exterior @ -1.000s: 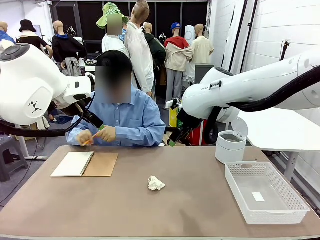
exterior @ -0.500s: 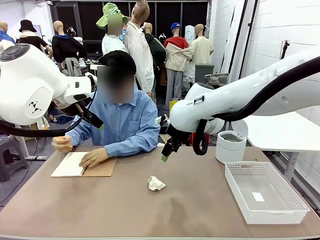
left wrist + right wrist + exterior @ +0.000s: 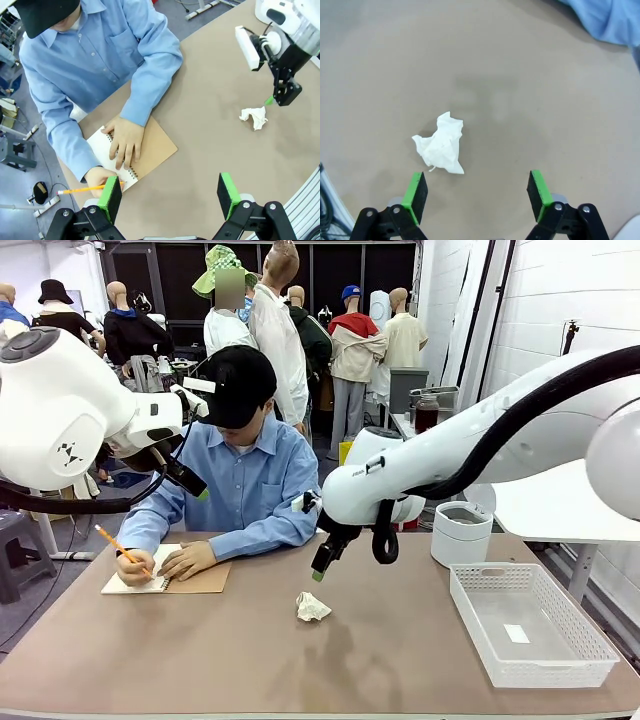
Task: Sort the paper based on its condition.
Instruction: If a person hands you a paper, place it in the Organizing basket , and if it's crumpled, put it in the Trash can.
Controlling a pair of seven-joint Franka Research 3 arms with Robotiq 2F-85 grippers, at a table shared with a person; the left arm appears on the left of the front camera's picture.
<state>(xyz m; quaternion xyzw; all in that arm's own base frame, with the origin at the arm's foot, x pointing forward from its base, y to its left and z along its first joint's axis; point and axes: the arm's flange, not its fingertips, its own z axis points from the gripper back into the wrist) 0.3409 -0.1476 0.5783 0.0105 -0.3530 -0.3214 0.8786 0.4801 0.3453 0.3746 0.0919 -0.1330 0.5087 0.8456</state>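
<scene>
On bare table, crumpled white paper (image 3: pixel 312 607)

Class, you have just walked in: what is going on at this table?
The right claw hangs open over a crumpled paper wad mid-table, not touching it. The left claw is open too, raised near the person, who writes in a notebook with a pencil. The white basket stands at the robot's right.

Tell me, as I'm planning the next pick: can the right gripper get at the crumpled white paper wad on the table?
Probably yes. The right gripper hangs open above the crumpled white paper wad, which lies alone on the brown tabletop; the person's hands are away at the spiral notebook.
</scene>
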